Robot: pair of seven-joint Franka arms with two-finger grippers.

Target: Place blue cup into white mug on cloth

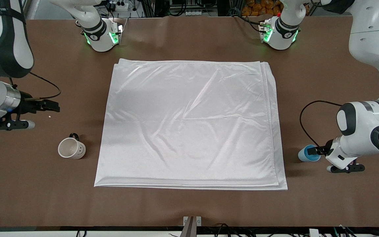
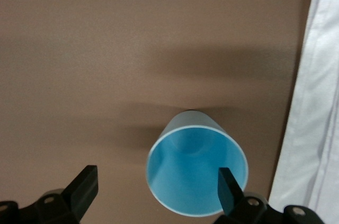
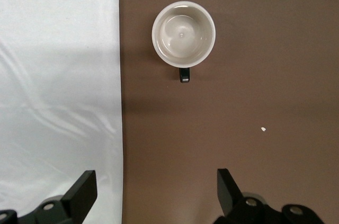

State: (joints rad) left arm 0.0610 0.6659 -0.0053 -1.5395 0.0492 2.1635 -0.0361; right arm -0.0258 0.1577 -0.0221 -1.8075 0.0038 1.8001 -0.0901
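Left gripper sits low at the left arm's end of the brown table, fingers spread wide and holding nothing. In the left wrist view its gripper has one black finger right over the rim of the small light-blue tapered cup, the other finger well off to the side. That blue cup stands upright on the bare table, just off the edge of the big shiny white folded cloth, toward the cloth's corner nearer the front camera.

Right gripper hangs over the right arm's end of the table, also wide open and empty, its fingers apart in its own wrist view. Small white ceramic mug with the black handle stands upright on the table near it, a smiley face on its side, beside the cloth edge but not touching it. The mug is empty, cream inside. A tiny white speck lies on the table close by.
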